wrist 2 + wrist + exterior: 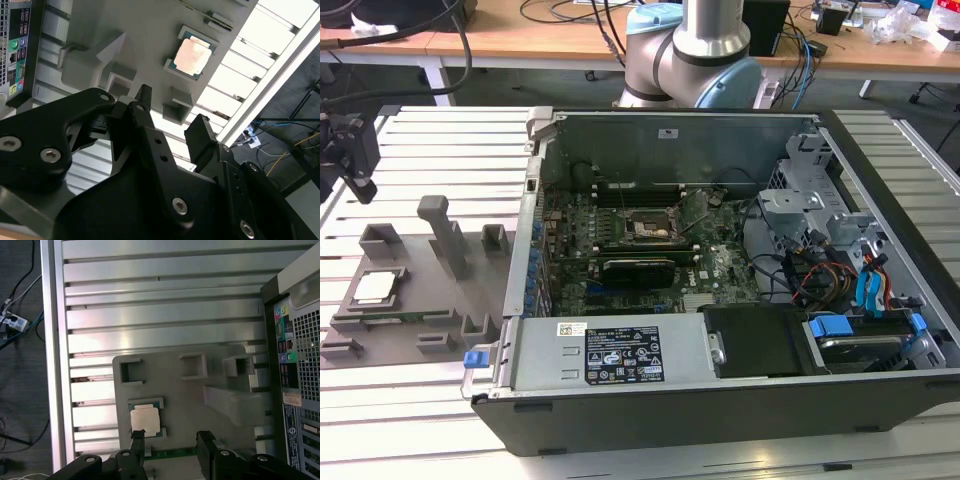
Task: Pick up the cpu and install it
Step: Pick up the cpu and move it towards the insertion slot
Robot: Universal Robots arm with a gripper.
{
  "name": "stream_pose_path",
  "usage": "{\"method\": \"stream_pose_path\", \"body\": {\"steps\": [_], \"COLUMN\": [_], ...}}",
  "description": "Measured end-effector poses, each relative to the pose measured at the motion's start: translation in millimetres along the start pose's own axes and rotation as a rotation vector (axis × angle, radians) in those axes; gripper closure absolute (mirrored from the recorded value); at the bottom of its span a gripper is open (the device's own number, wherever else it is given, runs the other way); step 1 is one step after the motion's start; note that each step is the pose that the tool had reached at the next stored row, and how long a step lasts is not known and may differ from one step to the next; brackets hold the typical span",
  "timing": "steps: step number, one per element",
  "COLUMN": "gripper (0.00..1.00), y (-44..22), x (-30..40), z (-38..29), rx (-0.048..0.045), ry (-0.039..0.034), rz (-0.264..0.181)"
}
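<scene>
You are watching the gripper (360, 180) hanging over the exterior view's left side of the slatted metal table (440, 140), raised above the surface and touching nothing. Its jaws are standing spread with a clear gap between them, and nothing is sitting in that gap; both wrist views are showing you the two dark fingers (145, 107) parted over the grey tray (190, 390). The cpu (375, 287) is lying flat in a shallow seat on that tray (420, 300), silvery top facing up, on the part of the tray away from the computer case (720, 400). In the first wrist view the cpu (145, 419) is showing just beside one fingertip of the gripper (170, 437), while in the second wrist view the cpu (192, 56) is lying beyond the fingertips of the gripper (172, 107). The tray's upright holders (445, 235) are standing between the cpu and the case. Inside the open case, the black-framed socket (645, 228) is sitting on the motherboard (620, 280), well apart from the cpu.
</scene>
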State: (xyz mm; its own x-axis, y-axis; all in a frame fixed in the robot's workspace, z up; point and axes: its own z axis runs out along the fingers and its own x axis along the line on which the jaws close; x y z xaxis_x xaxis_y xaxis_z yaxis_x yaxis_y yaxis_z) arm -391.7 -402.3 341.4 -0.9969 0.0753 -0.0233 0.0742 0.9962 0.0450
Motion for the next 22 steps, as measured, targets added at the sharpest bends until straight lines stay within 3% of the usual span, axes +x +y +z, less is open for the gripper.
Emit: {"method": "stream_pose_path", "body": {"steps": [14,15,16,22], "gripper": [0.45,0.45,0.45,0.45], "y": [-0.4,-0.5,-0.9,-1.1], "x": [0.2,0.3,0.4,0.5], "z": [8.8,12.1,19.7,23.6], "rx": [-0.0001,0.0,0.0,0.0], "ry": [-0.0001,0.0,0.0,0.0], "rz": [0.0,0.0,0.0,0.0]}}
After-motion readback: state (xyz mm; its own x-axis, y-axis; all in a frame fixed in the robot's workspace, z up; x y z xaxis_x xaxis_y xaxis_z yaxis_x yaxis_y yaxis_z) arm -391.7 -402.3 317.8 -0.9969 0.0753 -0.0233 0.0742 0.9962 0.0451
